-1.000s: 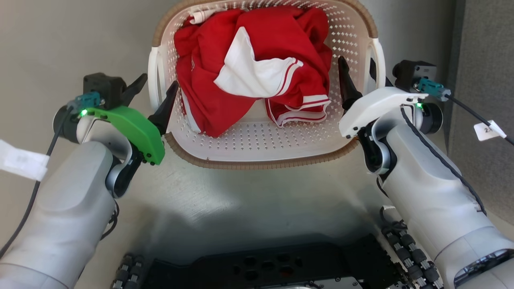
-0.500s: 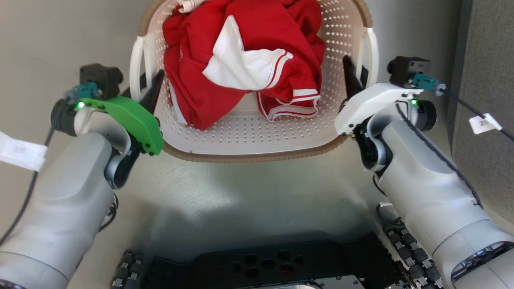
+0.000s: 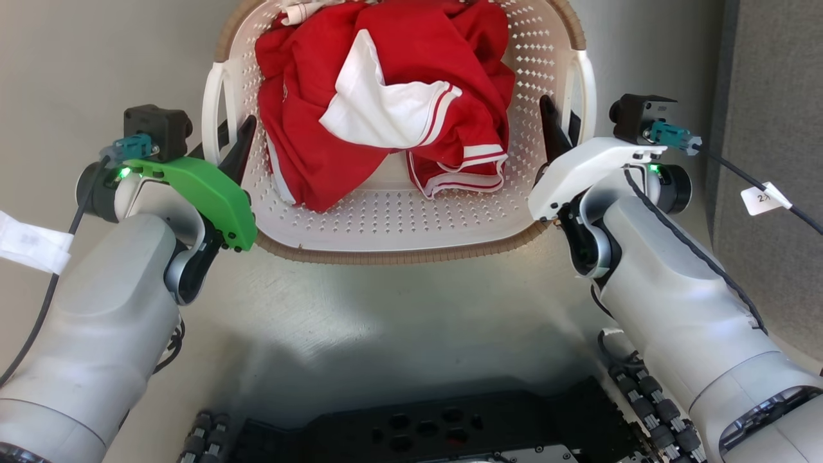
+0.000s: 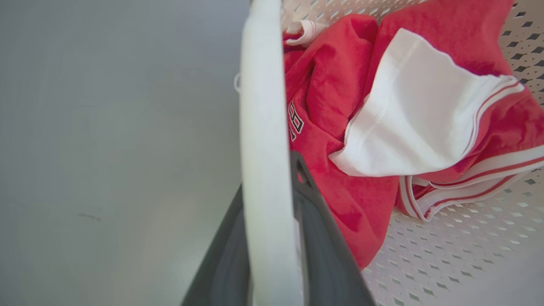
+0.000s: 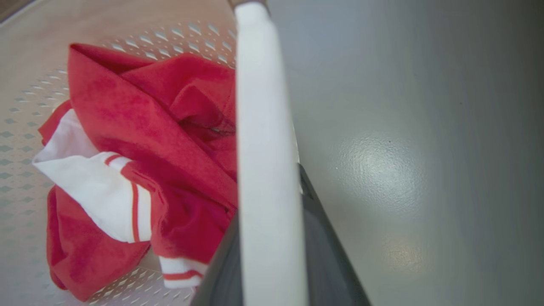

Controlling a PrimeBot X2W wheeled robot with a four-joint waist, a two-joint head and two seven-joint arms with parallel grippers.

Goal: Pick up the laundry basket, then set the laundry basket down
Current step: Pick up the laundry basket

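Note:
The laundry basket (image 3: 398,256), cream perforated plastic with a brown rim band, is ahead of me, with grey floor around it, and holds red and white clothing (image 3: 386,109). My left gripper (image 3: 230,138) is shut on the basket's left white handle (image 3: 211,109), one finger inside the basket and one outside. In the left wrist view that handle (image 4: 263,127) runs tightly between the dark fingers (image 4: 323,246). My right gripper (image 3: 560,125) is shut on the right handle (image 3: 585,90). The right wrist view shows that handle (image 5: 263,127) pinched between its fingers (image 5: 327,238). Whether the basket is off the floor I cannot tell.
My black wheeled base (image 3: 418,431) lies at the bottom of the head view, with bare grey floor (image 3: 386,321) between it and the basket. A darker grey panel (image 3: 771,128) stands along the right. A tagged cable (image 3: 762,198) hangs off the right wrist.
Both grippers slid onto the handles and closed from wide open to shut. The basket and arms now sit a little further left in the picture, which has itself shifted.

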